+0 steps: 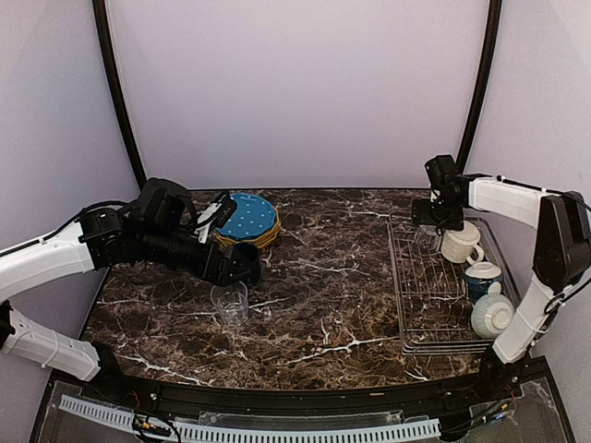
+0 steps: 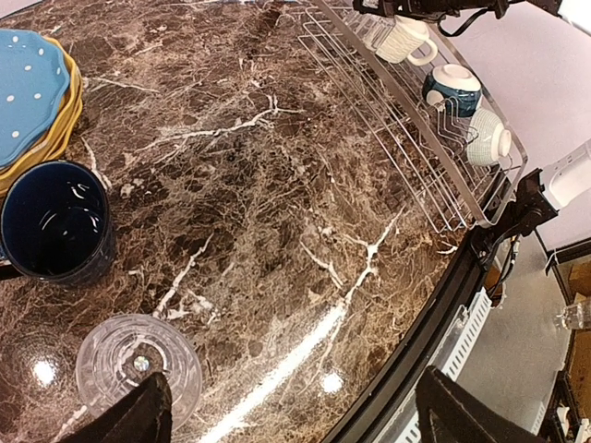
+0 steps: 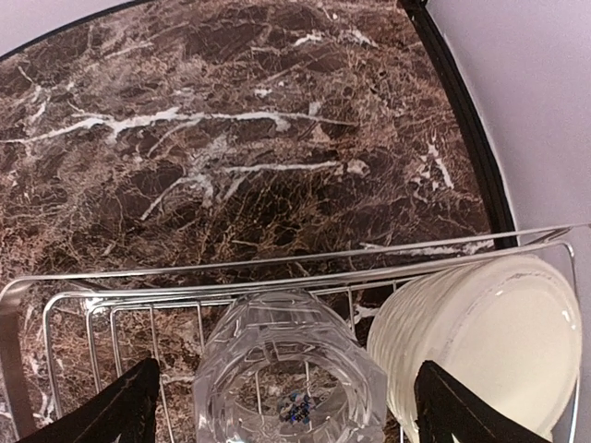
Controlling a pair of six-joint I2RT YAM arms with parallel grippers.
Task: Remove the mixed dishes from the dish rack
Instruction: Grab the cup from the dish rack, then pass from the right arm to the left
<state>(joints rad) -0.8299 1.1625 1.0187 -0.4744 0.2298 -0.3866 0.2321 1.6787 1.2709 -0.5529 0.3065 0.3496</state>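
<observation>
The dish rack [image 1: 434, 295] lies at the right of the table. At its far end a clear glass tumbler [image 3: 291, 369] stands next to a cream mug [image 3: 485, 337]. My right gripper [image 1: 432, 220] hangs open over this tumbler, one finger on each side and neither touching it. Nearer in the rack are a teal-and-white bowl and a white bowl. My left gripper [image 2: 295, 425] is open and empty above the table. A second clear tumbler [image 2: 138, 365] stands on the table by its left finger [image 2: 138, 415]. A dark blue cup [image 2: 55, 220] and a blue dotted plate [image 1: 247, 217] on yellow plates [image 2: 69, 120] are also on the table.
The dark marble table [image 1: 332, 277] has a black raised front edge [image 2: 416, 341]. Curved black posts and pale walls close the back and the sides. The rack's far rim [image 3: 277, 268] runs in front of the right gripper.
</observation>
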